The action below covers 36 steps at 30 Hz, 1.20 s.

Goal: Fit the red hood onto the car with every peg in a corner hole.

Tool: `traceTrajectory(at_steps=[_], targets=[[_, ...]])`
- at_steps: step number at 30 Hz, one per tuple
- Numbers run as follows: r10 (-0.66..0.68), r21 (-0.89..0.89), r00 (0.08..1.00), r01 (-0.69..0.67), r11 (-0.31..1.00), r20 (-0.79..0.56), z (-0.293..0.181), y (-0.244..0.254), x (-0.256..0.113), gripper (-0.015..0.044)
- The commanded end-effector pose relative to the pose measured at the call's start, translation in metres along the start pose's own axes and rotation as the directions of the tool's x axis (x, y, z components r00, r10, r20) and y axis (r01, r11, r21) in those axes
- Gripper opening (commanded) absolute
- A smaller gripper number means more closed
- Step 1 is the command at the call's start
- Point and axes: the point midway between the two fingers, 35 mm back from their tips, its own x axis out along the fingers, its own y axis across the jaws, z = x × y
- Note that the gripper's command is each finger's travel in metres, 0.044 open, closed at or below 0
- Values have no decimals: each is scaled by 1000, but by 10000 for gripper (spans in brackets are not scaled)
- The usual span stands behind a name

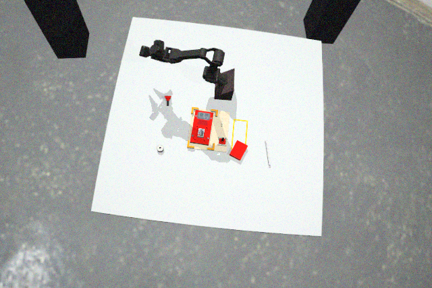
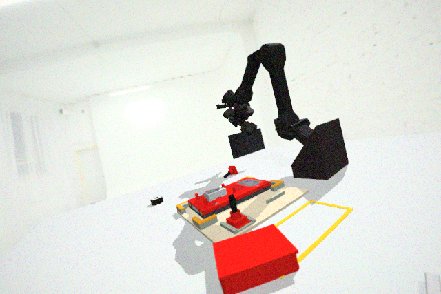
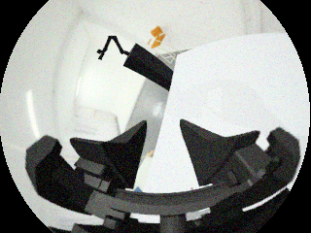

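The black gripper's fingers point(image 1: 142, 50) point(image 2: 227, 116) stand about half open with nothing between them, up above the desk point(image 1: 279, 190) point(image 2: 117, 241) point(image 3: 243, 97) and pointing outward. The move turns on the red box-shaped hood with the flat roof point(image 1: 238, 150) point(image 2: 256, 251), which lies roof up on the desk, on the opposite side of the car from the fingers; the wrist view does not show it. Seen from the top, its long axis is angled against that of the long red car chassis point(image 1: 202, 123) point(image 2: 235, 196), so once gripped it would need turning as well as carrying across. It lies at one end of the thin yellow rectangular outline point(image 1: 247, 131) point(image 2: 326, 234), just beside the pale, wood-like board point(image 1: 225, 121) point(image 2: 291, 196). Between hood and chassis stands a stepped red block with an upright black stick point(image 1: 222, 140) point(image 2: 237, 220), something a low carry could clip. The hood looks smooth and plain, straight-edged; the engine block point(image 1: 200, 132) point(image 2: 215, 193) is grey and metallic-looking. Fitting has not begun.
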Motion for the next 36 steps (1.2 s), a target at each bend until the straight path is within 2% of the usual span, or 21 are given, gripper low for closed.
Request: traceTrajectory(at_steps=[1, 8, 9, 16, 23, 30, 36], targets=[[-1, -1, 1000, 1, 1000, -3, -1, 0, 0, 247], [-63, -45, 986, 57, 997, -156, -47, -2, 15, 431], [-75, -57, 980, 66, 996, -187, -57, -2, 17, 440], [-157, -159, 906, 101, 982, -393, -133, -5, 19, 440], [-234, -281, 788, 81, 956, -570, -213, -8, -1, 440], [-308, -400, 639, 0, 917, -705, -291, -13, -43, 440], [-382, -470, 475, -79, 879, -793, -353, -23, -107, 440]])
